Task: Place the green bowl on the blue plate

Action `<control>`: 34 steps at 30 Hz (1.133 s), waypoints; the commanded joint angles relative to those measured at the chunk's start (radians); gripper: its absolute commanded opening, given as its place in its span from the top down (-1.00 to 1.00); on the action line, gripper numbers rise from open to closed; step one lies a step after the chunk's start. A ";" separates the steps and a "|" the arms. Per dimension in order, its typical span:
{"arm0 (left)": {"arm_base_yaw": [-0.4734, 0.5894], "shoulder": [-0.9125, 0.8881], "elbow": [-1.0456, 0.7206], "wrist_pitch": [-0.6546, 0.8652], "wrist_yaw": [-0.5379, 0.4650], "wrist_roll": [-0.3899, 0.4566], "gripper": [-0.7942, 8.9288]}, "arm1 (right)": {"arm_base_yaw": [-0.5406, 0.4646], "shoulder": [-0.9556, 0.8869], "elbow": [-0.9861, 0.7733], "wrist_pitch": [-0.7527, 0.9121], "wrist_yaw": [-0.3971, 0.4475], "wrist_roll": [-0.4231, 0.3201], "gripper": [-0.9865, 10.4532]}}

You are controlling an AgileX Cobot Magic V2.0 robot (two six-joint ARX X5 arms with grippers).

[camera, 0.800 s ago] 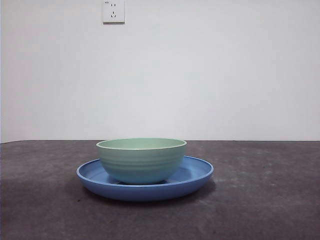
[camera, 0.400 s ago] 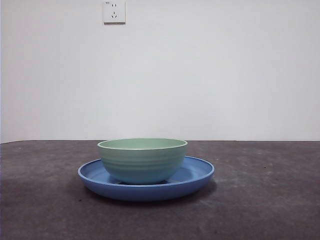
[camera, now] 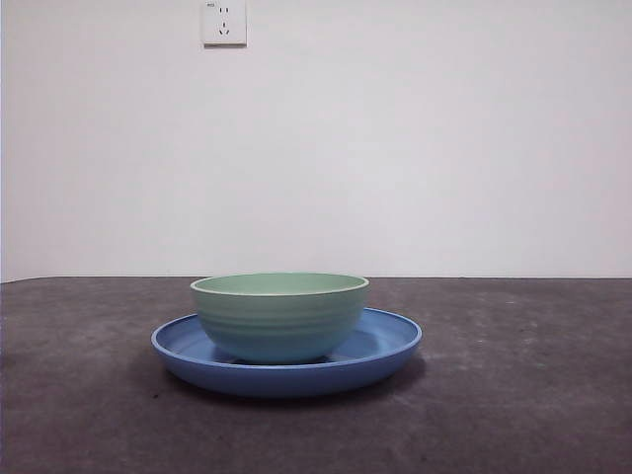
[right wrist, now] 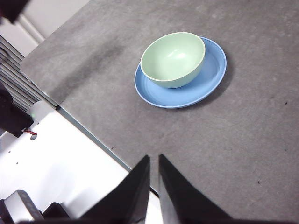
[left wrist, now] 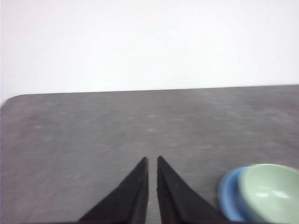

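Observation:
The green bowl (camera: 279,316) stands upright inside the blue plate (camera: 390,348) on the dark table, a little left of the plate's middle in the front view. Both also show in the right wrist view, the bowl (right wrist: 173,58) on the plate (right wrist: 212,74), and at the edge of the left wrist view, the bowl (left wrist: 271,193) on the plate (left wrist: 230,196). My left gripper (left wrist: 152,161) is shut and empty, off to one side of the plate. My right gripper (right wrist: 154,158) is shut and empty, held high and well back from the plate. Neither gripper shows in the front view.
The dark grey table (camera: 513,395) runs to a white wall with a socket (camera: 224,22). In the right wrist view the table's edge (right wrist: 88,135) borders a white base (right wrist: 60,163) with dark robot parts.

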 commanded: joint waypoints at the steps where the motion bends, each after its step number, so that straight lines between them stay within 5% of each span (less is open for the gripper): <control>1: 0.025 -0.040 -0.131 0.106 -0.006 -0.045 0.78 | 0.007 0.001 0.005 0.009 -0.003 -0.006 0.78; 11: 0.031 -0.155 -0.317 0.113 -0.135 -0.065 0.78 | 0.007 0.001 0.005 0.010 -0.003 -0.006 0.78; 34: 0.031 -0.155 -0.329 0.062 -0.139 0.026 0.78 | 0.007 0.001 0.005 0.010 -0.003 -0.006 0.78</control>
